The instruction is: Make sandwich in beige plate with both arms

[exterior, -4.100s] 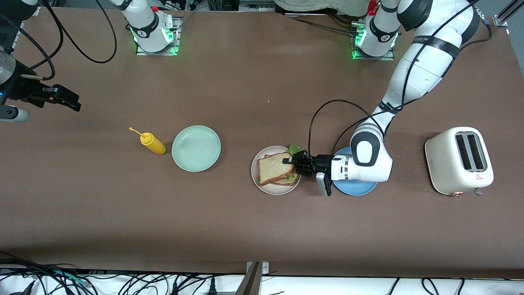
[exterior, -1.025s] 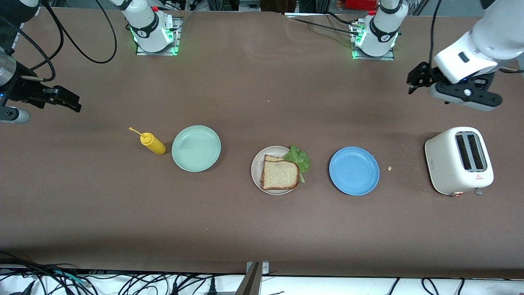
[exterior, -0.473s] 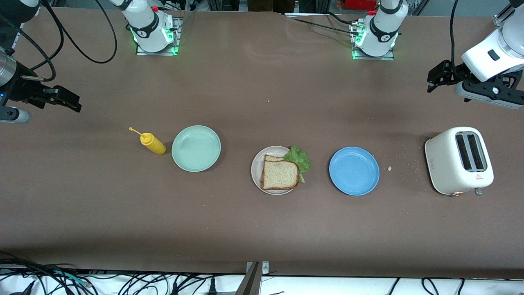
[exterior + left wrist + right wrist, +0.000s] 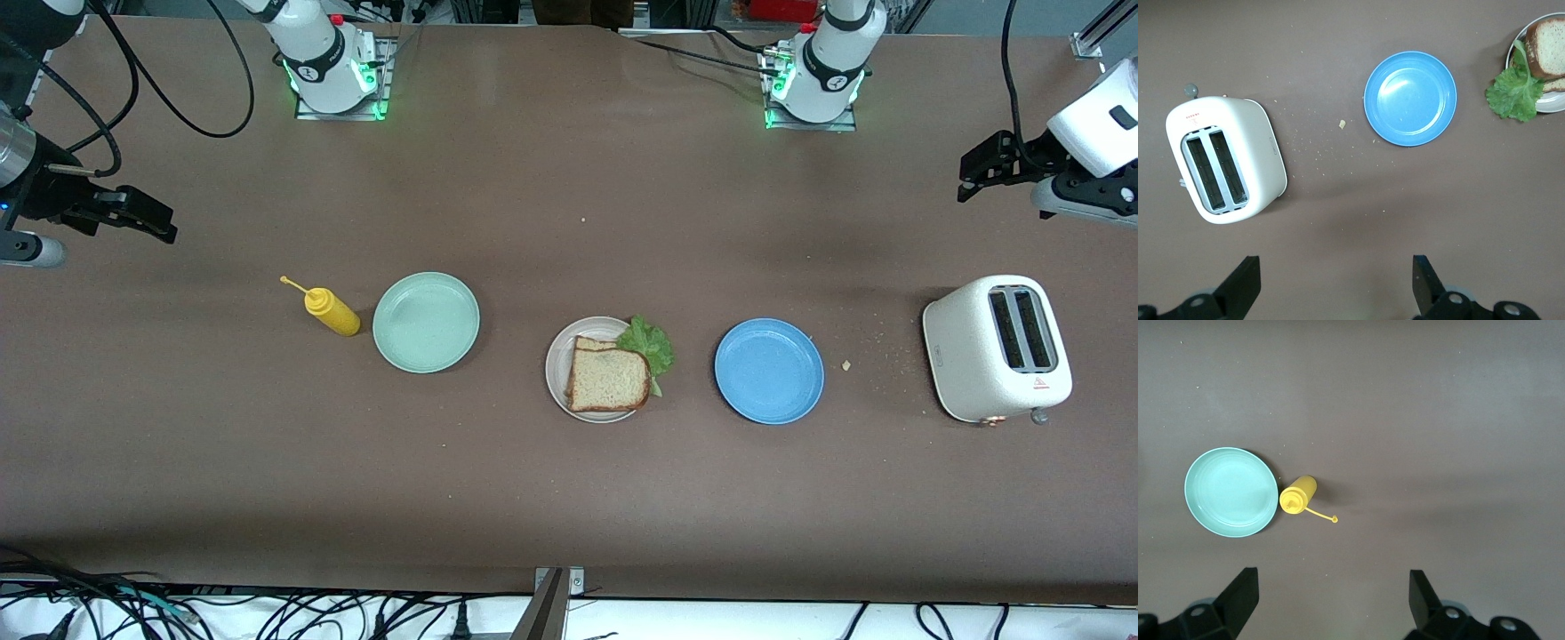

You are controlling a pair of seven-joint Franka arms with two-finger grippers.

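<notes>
A sandwich point(image 4: 609, 379) is seen resting on the beige plate point(image 4: 558, 366) at the middle of the table: a tan bread slice lies on top, the edge of a second slice shows beneath it, and a ruffled green lettuce leaf point(image 4: 649, 344) sticks out between them over the plate's rim toward the left arm's end. The stack is touched by neither gripper.

An empty blue plate point(image 4: 769, 371) sits just beside the beige plate toward the left arm's end, and a white toaster point(image 4: 996, 348) stands farther along, with crumbs scattered between them. Toward the right arm's end an empty mint green plate point(image 4: 426, 322) is set, with a yellow squeeze bottle point(image 4: 331, 311) lying just beside it.

The left gripper point(image 4: 978, 169) is held in the air over bare table at its own end, well apart from the sandwich, with the toaster and blue plate below its wrist camera; its fingers point(image 4: 1241, 283) are spread wide and nothing is pinched. The right gripper point(image 4: 147, 216) hangs over the other end of the table, well apart from the mint green plate, its fingers point(image 4: 1238, 593) likewise spread and empty.

The assembly is judged complete, and the step in hand to be retreat. Nothing more seems required than for both arms to be parked clear of the plates; the lettuce overhang could be tidied if wanted.
</notes>
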